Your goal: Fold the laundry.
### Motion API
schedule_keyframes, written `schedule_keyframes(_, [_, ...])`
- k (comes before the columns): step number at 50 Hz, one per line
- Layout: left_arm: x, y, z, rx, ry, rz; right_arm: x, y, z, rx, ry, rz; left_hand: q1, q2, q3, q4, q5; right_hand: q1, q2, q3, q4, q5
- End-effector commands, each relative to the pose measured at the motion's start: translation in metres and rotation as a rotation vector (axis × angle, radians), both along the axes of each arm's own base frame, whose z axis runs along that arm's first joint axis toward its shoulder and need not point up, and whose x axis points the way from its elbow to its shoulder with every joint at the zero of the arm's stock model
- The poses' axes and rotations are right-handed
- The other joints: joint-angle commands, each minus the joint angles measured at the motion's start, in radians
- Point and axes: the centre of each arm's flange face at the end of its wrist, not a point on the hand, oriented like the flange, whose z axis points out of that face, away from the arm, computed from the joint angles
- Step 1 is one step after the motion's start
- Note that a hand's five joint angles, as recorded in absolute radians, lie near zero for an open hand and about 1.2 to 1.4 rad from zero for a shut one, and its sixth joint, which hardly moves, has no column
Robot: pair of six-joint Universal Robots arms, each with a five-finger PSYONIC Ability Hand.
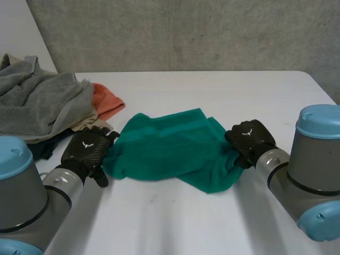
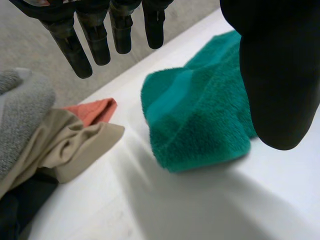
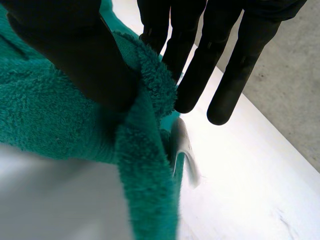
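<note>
A crumpled green towel (image 1: 170, 149) lies on the middle of the white table (image 1: 212, 90). My left hand (image 1: 87, 149) is at the towel's left end. In its own wrist view this hand (image 2: 275, 75) is open, with straight fingers (image 2: 95, 35) held above the towel (image 2: 200, 115) and apart from it. My right hand (image 1: 249, 139) is at the towel's right edge. Its thumb (image 3: 85, 50) pinches a fold of the towel's edge (image 3: 145, 165) against the fingers (image 3: 200, 75). A white label (image 3: 186, 155) hangs from that edge.
A laundry pile sits at the table's left: a grey towel (image 1: 37, 101) on top, an orange cloth (image 1: 108, 102), a beige cloth (image 2: 75, 145) and a dark cloth (image 1: 45, 149) beneath. A grey wall (image 1: 186, 32) stands behind the table.
</note>
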Motion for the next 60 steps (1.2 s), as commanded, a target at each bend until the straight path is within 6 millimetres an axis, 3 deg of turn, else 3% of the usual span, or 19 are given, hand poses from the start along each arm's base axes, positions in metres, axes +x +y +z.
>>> schedule_keyframes(1, [-0.001,0.001,-0.003,0.024,-0.042,-0.040,0.003,0.005,0.001,0.003,0.007,0.012,-0.022,-0.026,-0.030,-0.025,-0.047,0.291,0.226,0.214,0.204,0.249])
schedule_keyframes(8, [-0.005,-0.012,-0.007,0.024,-0.042,-0.057,0.002,0.005,0.001,0.007,0.006,0.012,-0.010,-0.014,-0.018,-0.013,-0.035,0.291,0.226,0.214,0.204,0.249])
schedule_keyframes(12, [-0.007,-0.028,-0.013,0.032,-0.047,-0.074,0.002,0.005,0.000,0.014,0.009,0.014,0.101,0.098,0.094,0.099,0.077,0.291,0.226,0.214,0.204,0.249])
schedule_keyframes(16, [-0.012,-0.050,-0.021,0.022,-0.070,-0.119,0.002,0.006,-0.002,0.024,0.012,0.019,0.356,0.352,0.348,0.354,0.331,0.291,0.226,0.214,0.204,0.249])
schedule_keyframes(27, [-0.018,-0.058,-0.048,0.102,-0.159,-0.180,-0.001,0.001,-0.004,0.028,0.008,0.004,0.392,0.388,0.384,0.390,0.367,0.291,0.226,0.214,0.204,0.249])
schedule_keyframes(29, [-0.018,-0.060,-0.050,0.100,-0.166,-0.180,-0.002,0.001,-0.005,0.033,0.009,0.004,0.503,0.499,0.495,0.501,0.478,0.291,0.226,0.214,0.204,0.249])
schedule_keyframes(30, [-0.018,-0.062,-0.049,0.093,-0.172,-0.179,-0.002,0.001,-0.006,0.035,0.012,0.003,0.832,0.828,0.824,0.830,0.807,0.291,0.226,0.214,0.204,0.249])
schedule_keyframes(32, [-0.017,-0.063,-0.044,0.082,-0.173,-0.172,-0.003,-0.001,-0.003,0.027,0.010,-0.003,1.197,1.194,1.190,1.195,1.173,0.291,0.226,0.214,0.204,0.249])
schedule_keyframes(36, [-0.016,-0.054,-0.017,0.035,-0.153,-0.137,-0.007,-0.002,0.008,0.012,0.002,-0.017,1.199,1.195,1.191,1.197,1.175,0.291,0.226,0.214,0.204,0.249])
schedule_keyframes(37, [-0.016,-0.045,0.003,-0.004,-0.121,-0.129,-0.009,-0.003,0.019,-0.012,-0.005,-0.022,1.199,1.195,1.191,1.197,1.175,0.291,0.226,0.214,0.204,0.249])
schedule_keyframes(40, [-0.016,-0.028,0.036,-0.076,-0.060,-0.116,-0.014,-0.008,0.040,-0.056,-0.025,-0.041,1.199,1.195,1.191,1.197,1.175,0.291,0.226,0.214,0.204,0.249])
schedule_keyframes(41, [-0.014,-0.016,0.054,-0.110,-0.024,-0.112,-0.018,-0.014,0.057,-0.096,-0.042,-0.056,1.199,1.195,1.191,1.197,1.175,0.291,0.226,0.214,0.204,0.249])
schedule_keyframes(44, [-0.011,0.000,0.075,-0.155,0.028,-0.112,-0.020,-0.021,0.087,-0.178,-0.069,-0.062,1.199,1.195,1.191,1.197,1.175,0.291,0.226,0.214,0.204,0.249])
schedule_keyframes(45, [-0.009,0.011,0.086,-0.182,0.055,-0.118,-0.020,-0.025,0.105,-0.230,-0.087,-0.059,1.199,1.195,1.191,1.197,1.175,0.291,0.226,0.214,0.204,0.249])
schedule_keyframes(50, [-0.008,0.035,0.108,-0.240,0.099,-0.146,-0.007,-0.043,0.139,-0.361,-0.128,0.002,1.199,1.195,1.191,1.197,1.175,0.291,0.226,0.214,0.204,0.249])
schedule_keyframes(55, [-0.007,0.045,0.110,-0.233,0.099,-0.158,0.021,-0.072,0.143,-0.450,-0.154,0.104,1.199,1.195,1.191,1.197,1.175,0.291,0.226,0.214,0.204,0.249])
schedule_keyframes(59, [-0.010,0.046,0.103,-0.200,0.090,-0.161,0.055,-0.091,0.116,-0.476,-0.182,0.204,1.199,1.195,1.191,1.197,1.175,0.291,0.226,0.214,0.204,0.249])
schedule_keyframes(60, [-0.011,0.044,0.098,-0.179,0.080,-0.160,0.069,-0.097,0.097,-0.468,-0.184,0.244,1.199,1.195,1.191,1.197,1.175,0.291,0.226,0.214,0.204,0.249])
